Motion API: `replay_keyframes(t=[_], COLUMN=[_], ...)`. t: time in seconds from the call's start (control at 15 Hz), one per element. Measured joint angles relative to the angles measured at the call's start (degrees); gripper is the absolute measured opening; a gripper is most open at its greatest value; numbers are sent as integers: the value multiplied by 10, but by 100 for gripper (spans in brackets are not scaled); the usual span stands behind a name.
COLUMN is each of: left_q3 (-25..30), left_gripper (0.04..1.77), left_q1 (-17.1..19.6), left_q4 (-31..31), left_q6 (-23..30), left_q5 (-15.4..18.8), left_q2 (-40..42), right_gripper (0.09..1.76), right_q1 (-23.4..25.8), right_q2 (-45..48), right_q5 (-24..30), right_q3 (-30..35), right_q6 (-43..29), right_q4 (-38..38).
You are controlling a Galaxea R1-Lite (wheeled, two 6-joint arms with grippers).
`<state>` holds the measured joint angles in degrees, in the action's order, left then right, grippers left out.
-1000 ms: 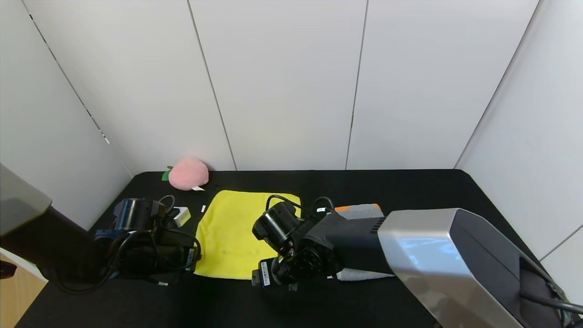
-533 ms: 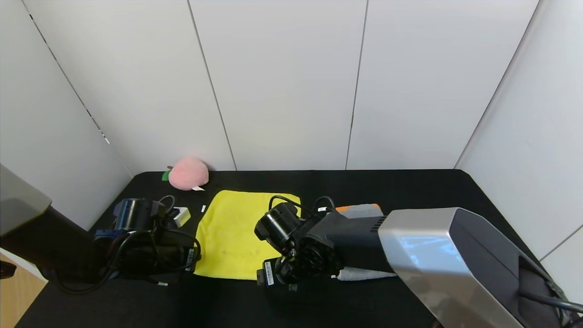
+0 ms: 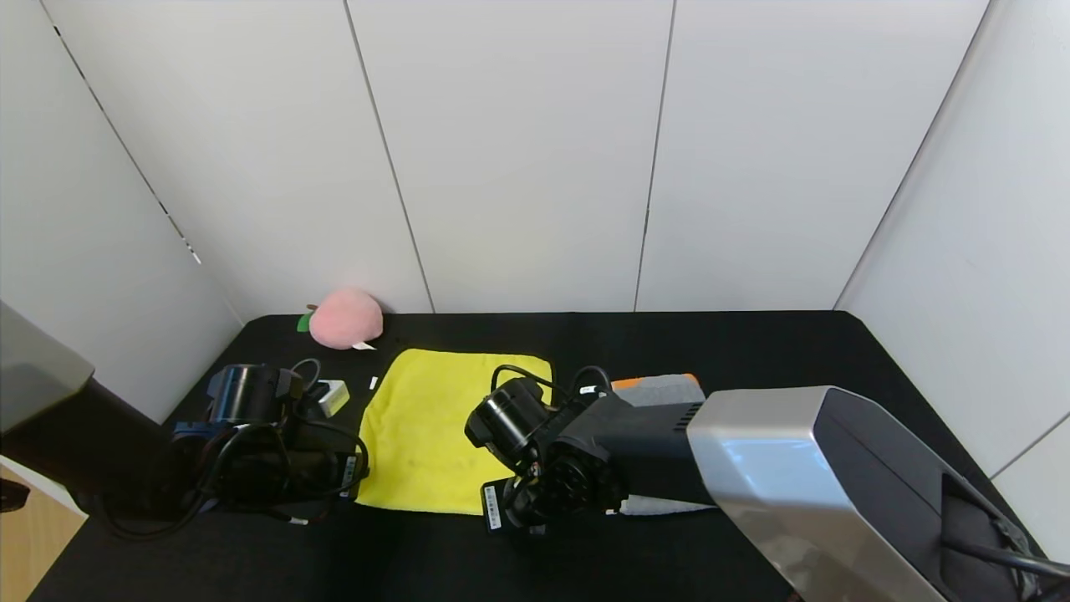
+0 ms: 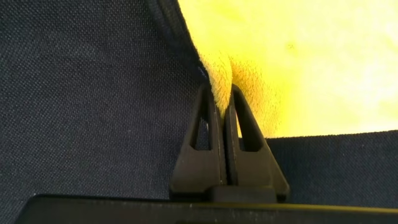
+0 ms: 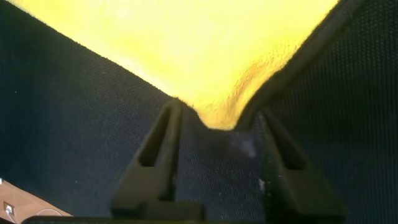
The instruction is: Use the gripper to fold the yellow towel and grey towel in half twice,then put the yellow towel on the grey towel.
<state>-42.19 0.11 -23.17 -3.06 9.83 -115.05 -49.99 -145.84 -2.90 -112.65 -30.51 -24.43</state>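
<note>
Two near corners suit this limp yellow towel [image 3: 435, 431]: left gripper [image 4: 222, 115] pinches one; right gripper [image 5: 219, 121], half-open, straddles the other.

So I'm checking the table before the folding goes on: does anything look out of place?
Only a pink plush peach at the far left corner, unrelated to towels. The thin yellow towel lies flat; the left gripper pinches its near corner, the right gripper straddles the other.

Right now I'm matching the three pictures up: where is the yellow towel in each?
Head view: yellow towel flat at centre, between both arms.
Left wrist view: corner pinched by left gripper.
Right wrist view: corner between right gripper fingers.
Shared landmark: black table.
</note>
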Motion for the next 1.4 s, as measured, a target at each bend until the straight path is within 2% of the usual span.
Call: replay_keyframes(t=[0.07, 0.13, 0.8, 0.87, 1.0, 1.13, 1.4], left_q3=[0, 0, 2, 2, 2, 2, 2], left_gripper=[12, 12, 12, 12, 12, 12, 12], left_q1=[1, 2, 2, 2, 2, 2, 2], left_q4=[0, 0, -1, -1, -1, -1, -1], left_q6=[0, 0, 0, 0, 0, 0, 0], left_q5=[0, 0, 0, 0, 0, 0, 0], left_q2=[0, 0, 1, 1, 1, 1, 1], right_gripper=[41, 13, 11, 20, 54, 80, 113], right_q1=[-1, -1, 1, 2, 2, 2, 4], right_q2=[-1, -1, 0, 0, 1, 1, 0], right_q5=[0, 0, -1, -1, -1, 0, -1], right_q3=[0, 0, 0, 1, 5, 4, 3], right_q6=[0, 0, -7, -6, -5, -7, -7], right_q4=[0, -1, -3, -3, -3, -1, 0])
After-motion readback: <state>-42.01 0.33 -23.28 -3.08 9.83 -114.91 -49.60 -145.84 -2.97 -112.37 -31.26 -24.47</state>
